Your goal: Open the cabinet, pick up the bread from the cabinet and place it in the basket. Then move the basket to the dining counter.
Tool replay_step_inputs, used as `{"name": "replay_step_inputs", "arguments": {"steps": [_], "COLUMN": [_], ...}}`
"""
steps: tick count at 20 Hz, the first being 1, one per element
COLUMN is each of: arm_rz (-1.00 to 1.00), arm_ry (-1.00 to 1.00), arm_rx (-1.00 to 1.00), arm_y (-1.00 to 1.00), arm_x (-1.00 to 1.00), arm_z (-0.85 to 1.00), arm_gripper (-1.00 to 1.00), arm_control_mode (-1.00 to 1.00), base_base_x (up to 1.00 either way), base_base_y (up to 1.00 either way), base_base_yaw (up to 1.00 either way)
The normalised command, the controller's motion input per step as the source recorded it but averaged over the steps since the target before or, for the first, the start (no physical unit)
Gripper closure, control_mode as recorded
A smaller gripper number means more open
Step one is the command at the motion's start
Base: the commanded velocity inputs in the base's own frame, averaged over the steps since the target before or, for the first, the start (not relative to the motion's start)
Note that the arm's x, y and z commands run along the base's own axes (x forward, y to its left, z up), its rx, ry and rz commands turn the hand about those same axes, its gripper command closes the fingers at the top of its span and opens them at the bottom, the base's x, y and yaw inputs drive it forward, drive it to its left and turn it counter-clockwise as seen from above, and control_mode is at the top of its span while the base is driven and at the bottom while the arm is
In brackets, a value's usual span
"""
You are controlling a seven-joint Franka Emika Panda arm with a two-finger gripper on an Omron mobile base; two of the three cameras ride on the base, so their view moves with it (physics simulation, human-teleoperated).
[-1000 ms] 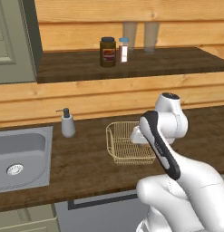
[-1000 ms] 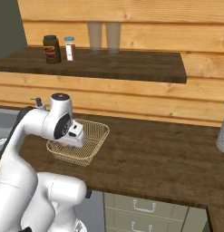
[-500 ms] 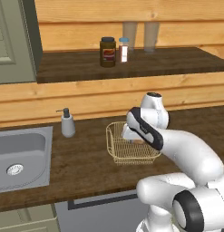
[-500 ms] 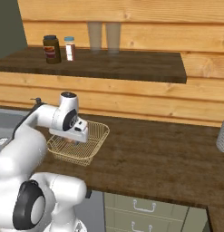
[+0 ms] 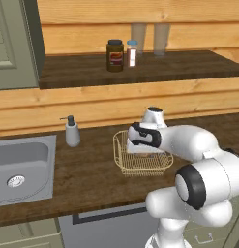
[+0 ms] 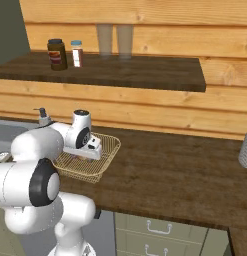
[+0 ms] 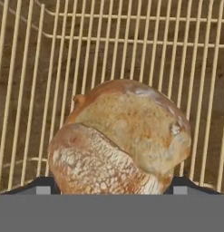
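Note:
The bread (image 7: 122, 136), a tan-brown crusty roll, sits between my two fingertips in the hand view, touching both. My gripper (image 7: 113, 186) is shut on it, just above the mesh floor of the basket (image 7: 131, 45). In the left base view the gripper (image 5: 142, 146) reaches down into the pale gold wire basket (image 5: 122, 167) on the wooden worktop. In the right base view the gripper (image 6: 87, 151) is low inside the basket (image 6: 111, 149). The cabinet (image 5: 12, 43), with its sage panelled door, is at the upper left.
A soap dispenser (image 5: 70, 131) and a steel sink (image 5: 19, 162) lie left of the basket. On the wooden shelf (image 5: 140, 70) above stand a dark jar (image 5: 114, 55), a small bottle (image 5: 132, 53) and two glasses. A grey object (image 6: 245, 147) stands far right.
My arm has folded forward and down, bringing the hand with the bread from above the basket into it. The basket has stayed in place.

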Motion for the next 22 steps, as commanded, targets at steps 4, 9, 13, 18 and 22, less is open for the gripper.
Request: {"name": "replay_step_inputs", "arguments": {"steps": [4, 9, 13, 18, 22], "arm_rz": [0.0, 0.0, 0.0, 0.0, 0.0], "arm_ry": [0.0, 0.01, 0.0, 0.0, -0.02], "arm_rx": [0.0, 0.0, 0.0, 0.0, 0.0], "arm_y": [0.0, 0.02, 0.0, 0.0, 0.0], "arm_x": [0.43, 0.16, 0.0, 0.0, -0.07], "arm_z": [-0.41, -0.1, 0.0, 0.0, 0.02], "arm_gripper": [1.0, -1.0, -1.0, -1.0, -1.0], "arm_control_mode": [-1.0, -1.0, -1.0, -1.0, -1.0], "base_base_x": [0.0, 0.0, 0.0, 0.0, 0.0], "base_base_y": [0.0, 0.0, 0.0, 0.0, 0.0], "base_base_yaw": [0.0, 0.0, 0.0, 0.0, 0.0]}}
